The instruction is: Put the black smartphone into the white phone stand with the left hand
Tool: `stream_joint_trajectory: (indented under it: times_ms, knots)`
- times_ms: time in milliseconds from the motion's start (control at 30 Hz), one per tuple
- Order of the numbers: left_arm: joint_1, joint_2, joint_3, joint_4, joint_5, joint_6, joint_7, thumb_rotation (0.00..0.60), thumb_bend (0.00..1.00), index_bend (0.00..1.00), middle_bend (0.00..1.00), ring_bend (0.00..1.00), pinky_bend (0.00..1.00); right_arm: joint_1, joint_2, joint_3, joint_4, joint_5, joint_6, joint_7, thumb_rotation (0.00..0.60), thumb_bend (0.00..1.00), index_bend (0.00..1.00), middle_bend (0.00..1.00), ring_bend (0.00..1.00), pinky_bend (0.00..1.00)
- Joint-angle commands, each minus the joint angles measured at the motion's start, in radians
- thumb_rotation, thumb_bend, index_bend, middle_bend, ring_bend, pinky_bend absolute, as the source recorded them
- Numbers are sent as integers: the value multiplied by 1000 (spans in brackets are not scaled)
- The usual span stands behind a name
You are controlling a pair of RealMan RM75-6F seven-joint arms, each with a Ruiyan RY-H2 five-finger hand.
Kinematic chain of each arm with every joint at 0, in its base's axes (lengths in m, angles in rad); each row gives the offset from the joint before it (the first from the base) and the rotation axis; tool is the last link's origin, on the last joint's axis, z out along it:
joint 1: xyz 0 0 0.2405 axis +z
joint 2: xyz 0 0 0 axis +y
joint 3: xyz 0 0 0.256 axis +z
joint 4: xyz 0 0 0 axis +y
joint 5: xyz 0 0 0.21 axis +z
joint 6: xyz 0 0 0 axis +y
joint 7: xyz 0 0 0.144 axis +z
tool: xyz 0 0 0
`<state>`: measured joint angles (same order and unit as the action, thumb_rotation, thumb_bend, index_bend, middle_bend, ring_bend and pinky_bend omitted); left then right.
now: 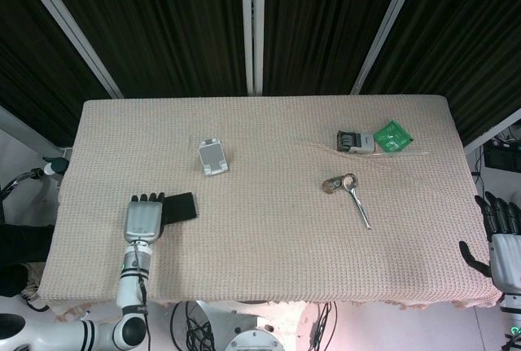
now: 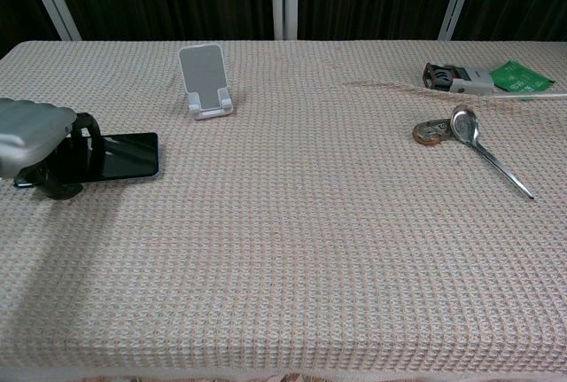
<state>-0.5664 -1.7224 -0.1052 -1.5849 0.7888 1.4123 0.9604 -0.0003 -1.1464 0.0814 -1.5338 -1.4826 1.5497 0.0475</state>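
One black smartphone [image 2: 111,156] held by the left hand [image 2: 31,138], one white phone stand [image 2: 204,81], one spoon [image 2: 483,145]; right hand [image 1: 503,241] open, empty.

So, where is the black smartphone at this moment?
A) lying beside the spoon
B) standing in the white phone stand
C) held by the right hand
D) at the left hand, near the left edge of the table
D: the black smartphone is low over the cloth with the left hand at its near end, while the white phone stand further back holds nothing.
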Motion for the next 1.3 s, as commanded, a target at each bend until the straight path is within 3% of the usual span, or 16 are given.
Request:
stream_joint_trajectory:
  times_ms: [33, 233, 400, 667, 900, 1300]
  knots:
    - [3, 15, -1, -3, 30, -18, -35, 600, 342, 646, 665, 443, 402, -1, 1, 0, 0, -2, 2, 1, 600, 242, 0, 0, 0, 0]
    - [-17, 124, -6, -40, 163, -46, -94, 600, 343, 647, 665, 443, 396, -5, 12, 4, -3, 0, 13, 1, 600, 242, 0, 0, 0, 0]
    - [-80, 283, 16, -45, 320, -98, -31, 600, 342, 648, 667, 458, 425, -6, 16, 8, -3, 8, 14, 3, 600, 242, 0, 0, 0, 0]
    - [-244, 437, 82, 174, 737, -232, -115, 600, 342, 648, 669, 485, 425, -7, 14, 6, -10, 5, 16, -11, 600, 243, 0, 0, 0, 0]
    - [-384, 416, 148, 450, 1039, -259, -273, 600, 343, 647, 669, 487, 409, -14, 21, 8, -20, 8, 27, -19, 600, 242, 0, 0, 0, 0]
    - [-523, 259, 190, 728, 1214, -282, -378, 600, 343, 647, 669, 488, 380, -25, 5, 4, 10, 23, 23, 3, 600, 242, 0, 0, 0, 0]
